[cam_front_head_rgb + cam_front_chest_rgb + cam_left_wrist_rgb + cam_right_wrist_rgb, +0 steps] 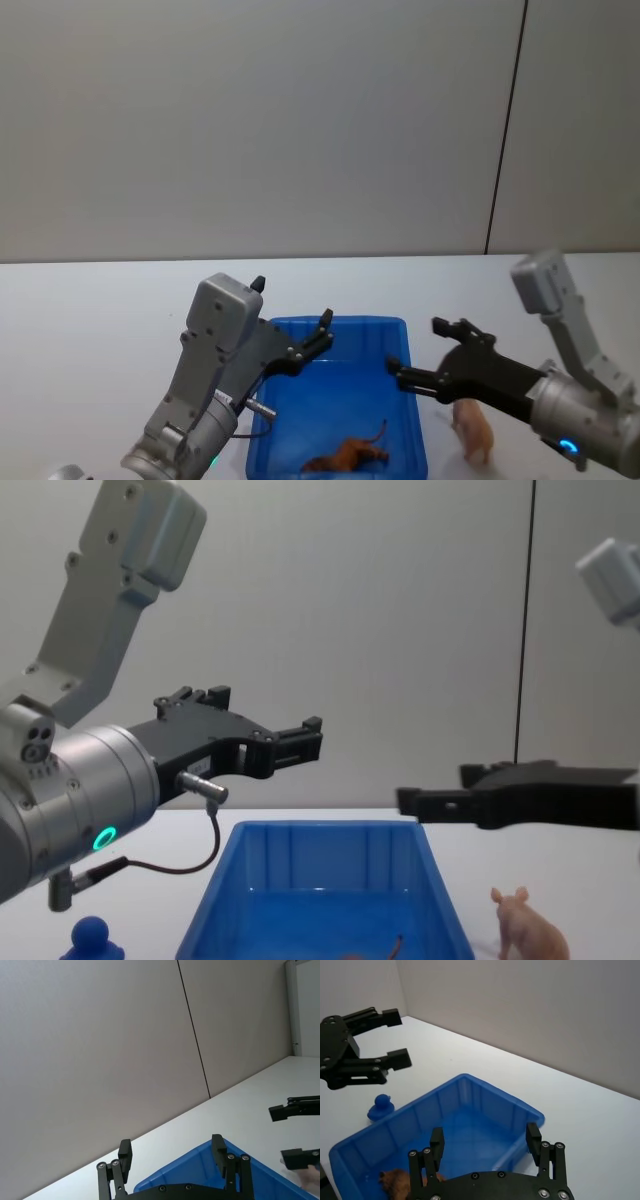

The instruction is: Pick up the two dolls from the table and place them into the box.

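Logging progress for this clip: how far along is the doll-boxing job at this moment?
Done: the reddish-brown animal lies inside the blue box. In hand: nothing; the left hand and right hand hover open at the box. Left: the pink pig stands on the table on the box's right, and the dark blue figure sits on its left.

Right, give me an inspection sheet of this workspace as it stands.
Surface: white table, matte.
Job's things: bright blue rectangular plastic bin mid-table; reddish-brown four-legged toy animal inside it; pale pink plastic pig standing on the table right of the bin; dark blue round-headed plastic figure on the table left of it.
Clutter: nothing seen.
Grippers: left pincer open, empty, raised over the bin's left side; right pincer open, empty, raised by its right rim.
Cables: thin dark cable looping under the left wrist.
Surroundings: grey wall panels, dark vertical seam.
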